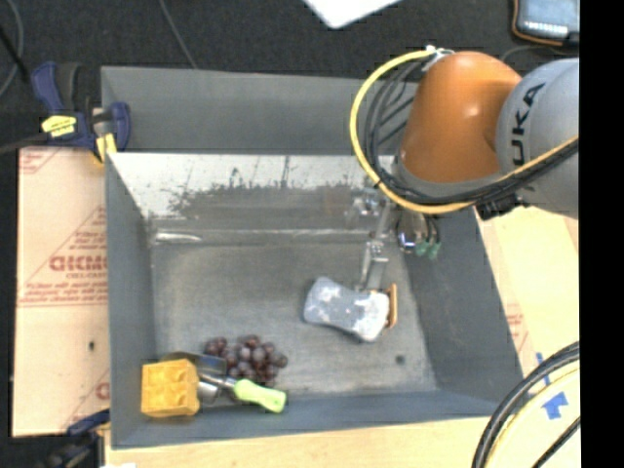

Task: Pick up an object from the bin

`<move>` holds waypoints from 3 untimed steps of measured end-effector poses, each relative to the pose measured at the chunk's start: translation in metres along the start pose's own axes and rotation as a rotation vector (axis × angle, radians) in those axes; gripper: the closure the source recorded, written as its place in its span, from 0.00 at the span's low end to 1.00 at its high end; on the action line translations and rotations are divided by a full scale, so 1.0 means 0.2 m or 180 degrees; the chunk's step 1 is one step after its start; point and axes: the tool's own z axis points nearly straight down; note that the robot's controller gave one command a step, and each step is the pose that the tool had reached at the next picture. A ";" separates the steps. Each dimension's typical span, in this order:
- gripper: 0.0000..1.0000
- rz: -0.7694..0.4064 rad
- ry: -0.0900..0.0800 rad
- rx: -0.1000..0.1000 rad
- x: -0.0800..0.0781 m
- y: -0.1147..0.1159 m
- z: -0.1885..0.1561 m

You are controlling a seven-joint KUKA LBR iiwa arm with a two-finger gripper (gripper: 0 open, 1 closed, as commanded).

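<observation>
Head of the green-handled tool [252, 393] partly behind the yellow block [169, 388]

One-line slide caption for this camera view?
Gripper just above a grey-white lump midway across the bin; yellow block, dark grape bunch and green-handled tool lie together at its lower-left corner.

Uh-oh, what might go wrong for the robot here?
The tool is over the right end of the lumpy grey-white thing in the middle of the bin, not over its centre, so a grab there may slip or tip it. A thin orange piece lies against that same end and might get pinched or knocked instead.
</observation>
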 end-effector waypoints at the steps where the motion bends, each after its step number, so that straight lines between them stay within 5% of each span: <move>1: 0.00 0.0018 -0.0047 0.0000 0.03 -0.05 0.06; 2: 0.00 0.0081 -0.0014 0.0003 0.24 -0.14 0.39; 3: 0.00 0.0216 0.0007 0.0000 0.32 -0.15 0.53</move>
